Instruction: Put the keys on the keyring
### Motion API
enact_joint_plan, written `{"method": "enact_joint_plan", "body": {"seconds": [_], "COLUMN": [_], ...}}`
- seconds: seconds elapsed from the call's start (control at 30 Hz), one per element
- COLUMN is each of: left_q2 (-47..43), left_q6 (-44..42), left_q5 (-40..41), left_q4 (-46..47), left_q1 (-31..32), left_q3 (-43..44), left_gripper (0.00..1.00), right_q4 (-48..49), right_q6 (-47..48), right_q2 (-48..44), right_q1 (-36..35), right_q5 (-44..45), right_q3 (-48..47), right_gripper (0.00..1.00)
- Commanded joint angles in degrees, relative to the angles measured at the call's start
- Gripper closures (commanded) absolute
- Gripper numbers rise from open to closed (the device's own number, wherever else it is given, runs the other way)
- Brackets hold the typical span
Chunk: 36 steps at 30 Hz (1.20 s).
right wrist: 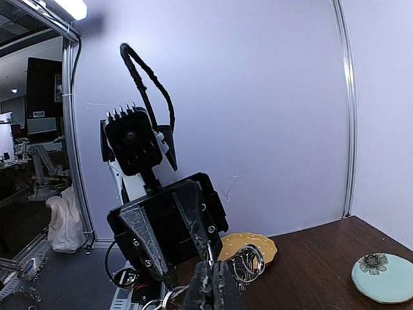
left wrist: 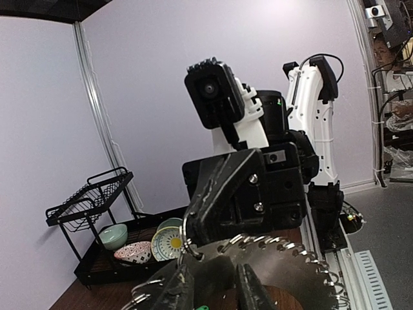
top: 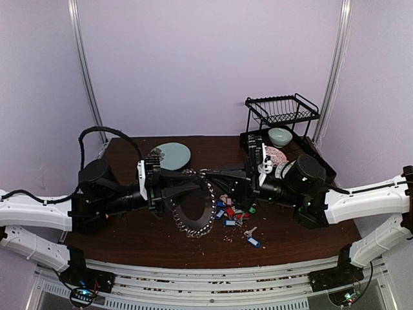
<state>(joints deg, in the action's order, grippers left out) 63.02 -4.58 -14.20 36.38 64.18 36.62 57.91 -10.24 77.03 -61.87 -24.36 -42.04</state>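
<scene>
The keyring (top: 193, 223), a large thin ring fringed with small silvery rings, hangs tilted over the table between both grippers. My left gripper (top: 191, 183) has its fingers spread, and the ring's top runs across them; the left wrist view shows the fringe (left wrist: 303, 255) just past my fingers (left wrist: 251, 290). My right gripper (top: 210, 173) reaches in from the right and is shut on the thin ring wire, as the right wrist view (right wrist: 211, 274) shows. Loose keys (top: 231, 212) with blue, red and green tags lie in a pile below. One blue-tagged key (top: 253, 242) lies nearer the front.
A black wire rack (top: 282, 110) stands at the back right over a tray holding a pale green bowl (top: 279, 135) and patterned bowls (top: 276, 155). A teal plate (top: 173, 155) lies at the back. A yellow dotted plate (right wrist: 268, 244) lies on the table.
</scene>
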Motion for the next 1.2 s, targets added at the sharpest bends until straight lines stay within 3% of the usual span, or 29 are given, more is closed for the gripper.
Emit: {"method": "enact_joint_plan", "body": {"seconds": [0.0, 0.2, 0.37, 0.6, 0.73, 1.17], "left_q2": [1.3, 2.2, 1.9, 1.8, 1.6, -0.5], "left_q6": [-0.2, 0.1, -0.3, -0.8, -1.2, -2.3], "left_q5": [0.3, 1.4, 1.6, 2.3, 3.6, 10.0], "left_q4": [3.1, 2.5, 1.4, 0.5, -0.3, -1.0], "left_q1": [0.1, 0.1, 0.1, 0.1, 0.1, 0.1], "left_q3": [2.6, 4.0, 4.1, 4.3, 4.4, 2.7], "left_gripper": [0.76, 0.78, 0.9, 0.91, 0.8, 0.82], "right_q4": [2.6, -1.4, -2.6, -4.0, -5.0, -2.7], "right_q6": [1.5, 5.3, 7.0, 9.2, 11.4, 9.9], "right_q2": [-0.4, -0.6, -1.2, -1.3, -1.9, -3.0], "right_q1": [0.0, -0.7, -0.9, -1.1, -1.2, -1.1], "right_q5": [-2.7, -3.3, -3.1, -4.2, -5.3, -5.7], "right_q3": [-0.9, -1.6, -1.6, -1.8, -1.6, -0.6], "right_gripper": [1.0, 1.0, 1.0, 1.0, 1.0, 1.0]}}
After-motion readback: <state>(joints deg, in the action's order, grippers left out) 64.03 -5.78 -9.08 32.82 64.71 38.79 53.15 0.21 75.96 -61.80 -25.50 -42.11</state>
